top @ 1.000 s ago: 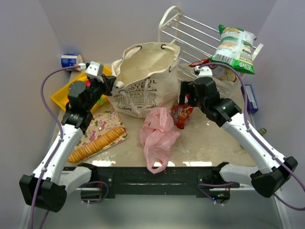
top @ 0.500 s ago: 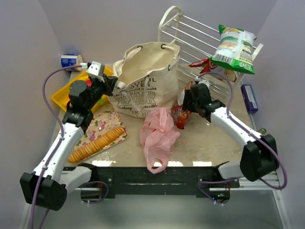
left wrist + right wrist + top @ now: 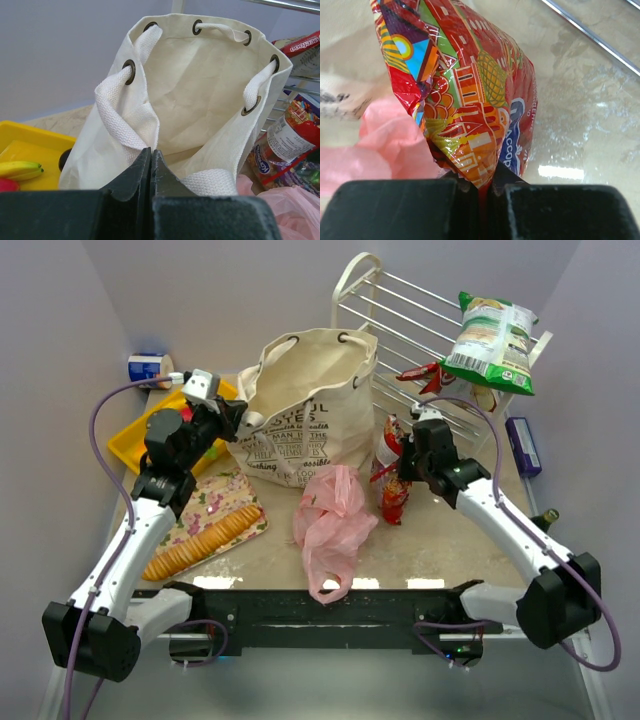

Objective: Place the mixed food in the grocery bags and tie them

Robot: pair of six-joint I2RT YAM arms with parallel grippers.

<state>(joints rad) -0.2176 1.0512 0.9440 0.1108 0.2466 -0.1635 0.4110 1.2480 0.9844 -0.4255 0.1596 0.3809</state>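
Observation:
The cream canvas tote (image 3: 305, 410) stands open at the back of the table. My left gripper (image 3: 238, 418) is shut on its near left rim (image 3: 150, 150), beside a rope handle (image 3: 120, 105). A red cookie packet (image 3: 392, 490) is upright right of the tote, pinched by its right side in my shut right gripper (image 3: 402, 465); the right wrist view shows the packet (image 3: 470, 100) held between the jaws (image 3: 487, 182). The pink plastic bag (image 3: 330, 515) lies crumpled in front of the tote. A green-and-white chip packet (image 3: 492, 340) rests on the wire rack. A banana (image 3: 20, 169) lies in the yellow tray.
A white wire rack (image 3: 400, 310) stands back right with another red packet (image 3: 418, 372) on it. The yellow tray (image 3: 135, 445) and a blue-and-white can (image 3: 148, 368) are back left. A long cracker sleeve (image 3: 200, 540) lies on a floral mat. A purple box (image 3: 525, 445) is far right.
My right gripper has closed on the red cookie packet. The left arm has not moved.

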